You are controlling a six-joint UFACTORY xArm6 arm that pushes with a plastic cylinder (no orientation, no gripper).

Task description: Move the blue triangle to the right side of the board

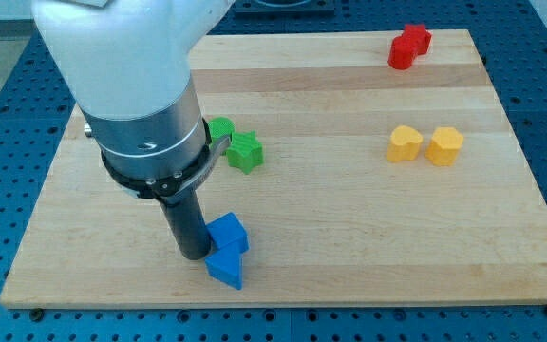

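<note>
Down at the near-left part of the tabletop (349, 237), my tip (194, 255) rests on the wood. It is a plain dark rod end, so we cannot speak of it as spread, pressed together or pinching. We see it just to the view's left of two blue pieces, and it seems to touch the upper one, a chunky blue block (228, 231) whose exact shape we cannot make out. Right below that block and touching it lies the blue triangle (226, 270), near the view's bottom edge of the board and left of its middle; its upper left corner sits close by the rod's end, though we cannot tell if they meet.

Moving outward, we find two green blocks toward the view's top from the blue pair. One green block (222, 127) is partly hidden behind the arm's grey collar (145, 123); the other, a green star-like block (246, 152), sits just beside it to the view's right.

Well apart, on the view's right half, two yellow blocks stand side by side: a yellow block (405, 144) and a yellow hexagon-like block (445, 146), near each other but with a slight gap. Farther up, near the top right corner, two red blocks (409, 47) press together.

Around the wooden board lies a blue perforated bench (8, 114).
</note>
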